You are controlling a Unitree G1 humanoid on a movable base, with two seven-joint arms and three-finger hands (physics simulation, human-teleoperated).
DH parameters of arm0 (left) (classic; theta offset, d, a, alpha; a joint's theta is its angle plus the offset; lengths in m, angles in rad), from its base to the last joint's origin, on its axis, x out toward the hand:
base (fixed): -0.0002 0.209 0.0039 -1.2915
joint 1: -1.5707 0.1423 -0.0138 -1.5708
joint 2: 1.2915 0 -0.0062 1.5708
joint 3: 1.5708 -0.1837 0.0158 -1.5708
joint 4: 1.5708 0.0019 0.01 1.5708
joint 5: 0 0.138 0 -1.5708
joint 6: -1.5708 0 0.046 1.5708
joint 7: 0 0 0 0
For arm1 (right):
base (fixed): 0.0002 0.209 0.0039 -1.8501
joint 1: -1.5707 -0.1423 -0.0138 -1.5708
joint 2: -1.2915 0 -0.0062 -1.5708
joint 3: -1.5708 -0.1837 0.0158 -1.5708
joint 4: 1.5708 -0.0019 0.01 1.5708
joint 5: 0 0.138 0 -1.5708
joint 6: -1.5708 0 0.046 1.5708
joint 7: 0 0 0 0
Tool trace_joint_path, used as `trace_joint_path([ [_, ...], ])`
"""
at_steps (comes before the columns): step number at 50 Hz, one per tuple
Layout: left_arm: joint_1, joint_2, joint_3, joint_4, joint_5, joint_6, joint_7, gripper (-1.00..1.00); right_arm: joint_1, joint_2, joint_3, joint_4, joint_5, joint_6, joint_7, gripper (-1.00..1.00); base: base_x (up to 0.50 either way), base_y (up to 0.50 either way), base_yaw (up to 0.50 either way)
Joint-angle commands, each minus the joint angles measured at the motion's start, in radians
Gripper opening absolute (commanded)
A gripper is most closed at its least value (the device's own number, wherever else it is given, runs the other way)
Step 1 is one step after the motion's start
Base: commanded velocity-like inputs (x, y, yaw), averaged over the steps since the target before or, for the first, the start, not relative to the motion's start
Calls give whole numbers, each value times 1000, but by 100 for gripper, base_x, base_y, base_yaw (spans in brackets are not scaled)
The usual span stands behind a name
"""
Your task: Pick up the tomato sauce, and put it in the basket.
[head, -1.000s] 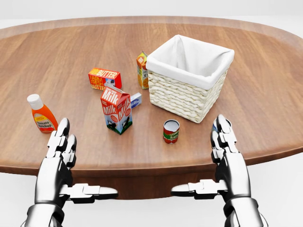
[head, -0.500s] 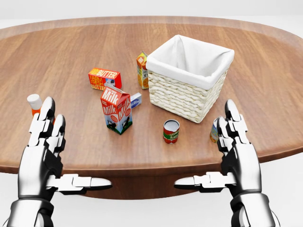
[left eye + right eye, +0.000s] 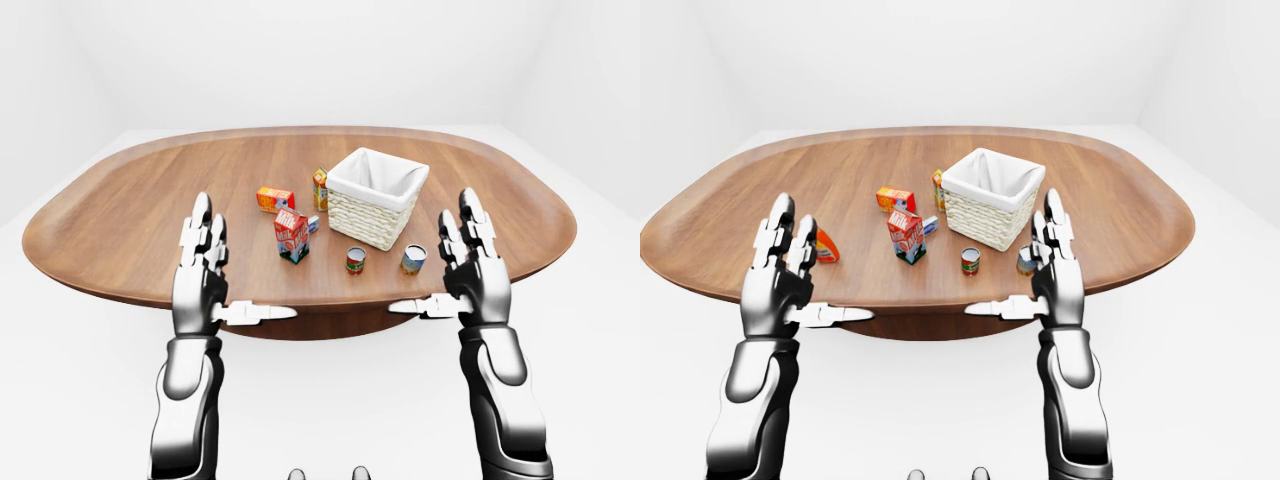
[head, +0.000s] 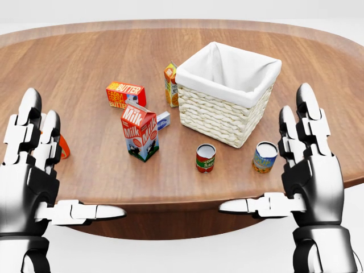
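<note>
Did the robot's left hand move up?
Yes. In the head view the left hand rose and slid left against the still milk carton, now covering most of the ketchup bottle.

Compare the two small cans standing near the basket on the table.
The red can has a red tomato label; the blue can has a blue and yellow label. In the head view the red can stands below the basket's near corner, the blue can further right, beside the right hand. Both stand upright, untouched, similar in size.

My left robot hand [image 4: 28,165] hides most of the orange ketchup bottle [image 4: 63,149]; only an orange sliver shows beside my fingers. My right robot hand [image 3: 1055,272] partly covers the small blue-and-yellow tin [image 3: 1025,262].
</note>
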Motion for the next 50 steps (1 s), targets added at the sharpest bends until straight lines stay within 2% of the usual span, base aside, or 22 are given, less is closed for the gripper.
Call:
trace_joint_path([
  [1, -3, 1, 5, -34, -4, 0, -1, 100, -10, -2, -14, -63, 20, 0, -6, 100, 0, 0, 0],
  [5, -4, 1, 6, -27, -4, 0, -2, 100, -11, -1, -26, -72, 56, 0, -8, 100, 45, 0, 0],
  [28, 2, 0, 4, -34, -2, 0, -3, 100, 3, -2, -13, -74, 44, 0, -5, 100, 49, 0, 0],
  [35, 0, -1, 2, -16, 0, 0, -3, 100, 9, -2, -6, -83, 39, 0, 0, 100, 0, -4, 0],
  [50, -1, 0, 2, -25, -1, 0, -1, 100, 5, 0, -11, -70, 45, 0, 2, 100, 0, -50, 0],
])
